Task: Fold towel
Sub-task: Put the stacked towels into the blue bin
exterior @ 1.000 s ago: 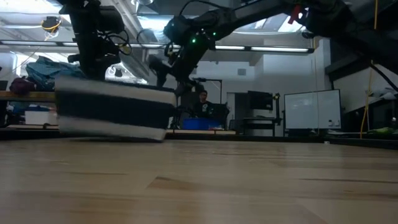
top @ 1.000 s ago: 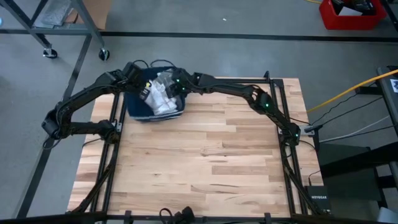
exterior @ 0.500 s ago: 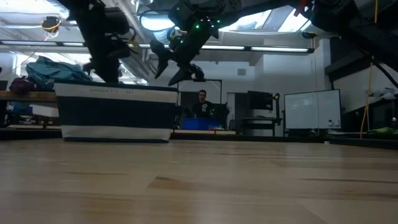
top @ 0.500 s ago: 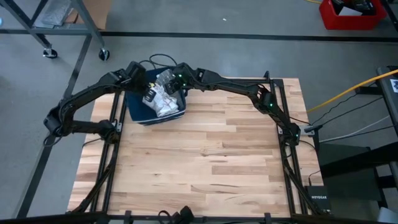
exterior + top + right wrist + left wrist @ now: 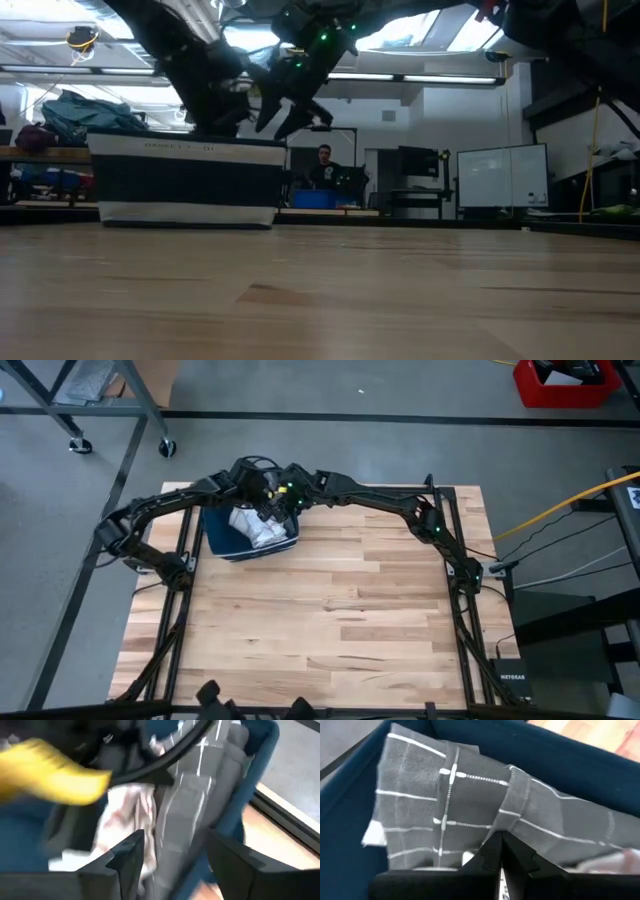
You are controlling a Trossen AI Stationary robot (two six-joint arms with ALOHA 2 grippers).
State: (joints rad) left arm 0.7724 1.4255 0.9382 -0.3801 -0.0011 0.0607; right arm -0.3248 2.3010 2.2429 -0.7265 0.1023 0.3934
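Left wrist view: left gripper (image 5: 501, 851) pinched tight on fold of grey checked towel (image 5: 445, 815) inside blue basket (image 5: 560, 755). High view: basket (image 5: 215, 532) sits at far left corner of wooden table (image 5: 340, 610); both arms reach over basket. Right gripper (image 5: 172, 855) hangs above basket, fingers (image 5: 127, 857) spread apart, gripping nothing. Pale cloth (image 5: 127, 807) lies beside towel in basket.

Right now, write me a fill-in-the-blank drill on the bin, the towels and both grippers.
1. The towels lie in a bin coloured ____.
2. The left gripper is ____ on the grey towel.
3. The right gripper hangs over the bin with its fingers ____.
4. The bin stands at the table's far ____ corner, seen from above.

Missing words: blue; shut; open; left
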